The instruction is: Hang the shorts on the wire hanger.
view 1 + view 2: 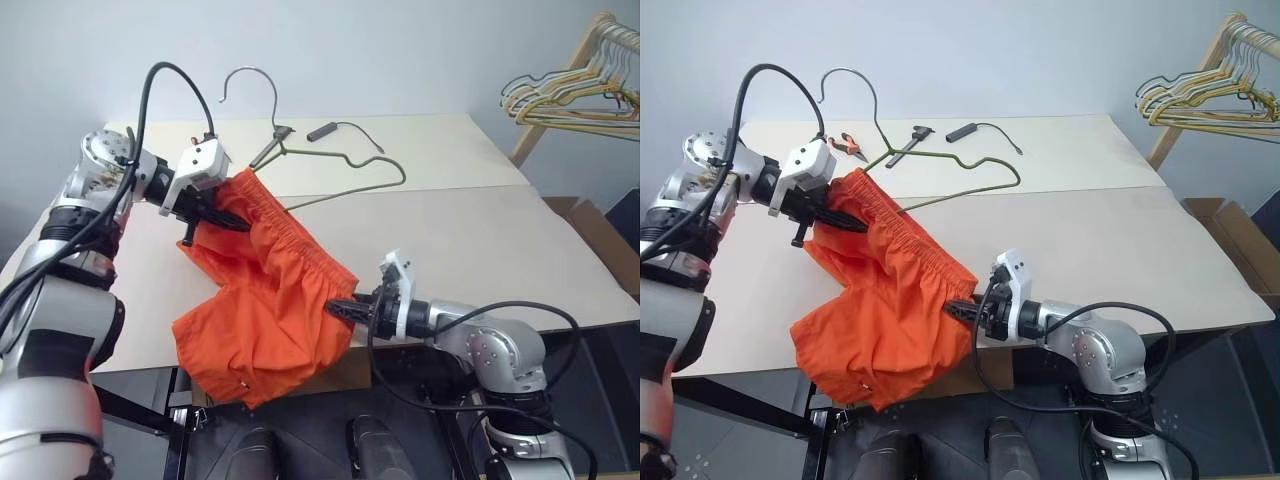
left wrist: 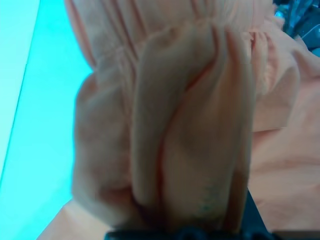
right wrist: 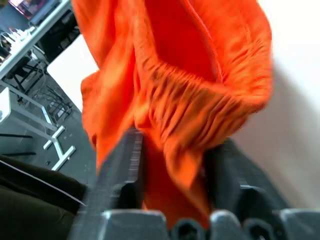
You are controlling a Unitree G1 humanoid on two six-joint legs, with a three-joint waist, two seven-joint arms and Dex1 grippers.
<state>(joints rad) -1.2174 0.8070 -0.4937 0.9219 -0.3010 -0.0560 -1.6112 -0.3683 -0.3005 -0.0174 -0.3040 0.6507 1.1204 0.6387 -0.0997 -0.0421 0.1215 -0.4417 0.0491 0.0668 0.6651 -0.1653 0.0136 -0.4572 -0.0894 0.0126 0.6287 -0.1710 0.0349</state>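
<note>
My left gripper (image 1: pixel 222 218) is clenched on the waistband of the shorts (image 1: pixel 265 300), upper left of the frame. My right gripper (image 1: pixel 345 308), lower centre, has cloth between its fingers (image 3: pixel 120 170) — grip unconfirmed. The waistband runs diagonally between them; the legs sag over the table (image 1: pixel 480 250) front edge. The wire hanger (image 1: pixel 330 165) is above the shorts, one arm in the waistband — left gripper nearer. Open tabletop to the right.

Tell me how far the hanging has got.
Done: the left gripper holds the orange shorts by one waistband end. In hand: the right gripper has fabric between its fingers at the other end. Left: the shorts aren't fully on the wire hanger, which has only one arm in the waistband.
</note>
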